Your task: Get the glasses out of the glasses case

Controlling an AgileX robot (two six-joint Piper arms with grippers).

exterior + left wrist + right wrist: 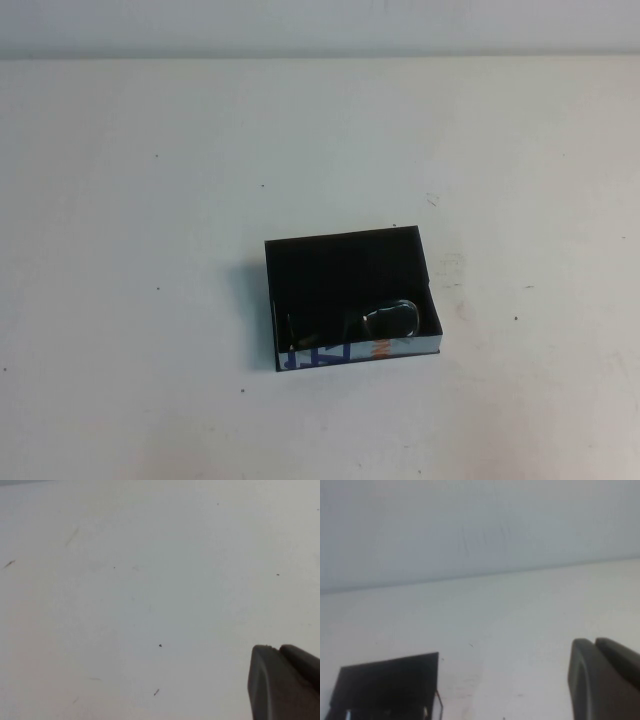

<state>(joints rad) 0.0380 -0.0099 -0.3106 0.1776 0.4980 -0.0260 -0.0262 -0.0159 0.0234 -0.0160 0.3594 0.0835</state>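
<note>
The glasses case lies open on the white table, slightly toward the robot's right of the table's middle in the high view. Its black interior faces up; its white side, printed with blue shapes and an orange mark, faces the robot. The glasses lie inside the case, against the printed wall at the robot's-right end. One greyish lens shows; the rest of the frame merges with the dark interior.

Neither arm appears in the high view. The left gripper shows as two dark fingers, close together, at the edge of the left wrist view, above bare table marked with small specks. No task item lies near it. Its opening is narrow.

The right gripper likewise shows two dark fingers, close together, in the right wrist view. The case lies ahead of it and off to one side, well apart, not touched. Its opening is also narrow.
</note>
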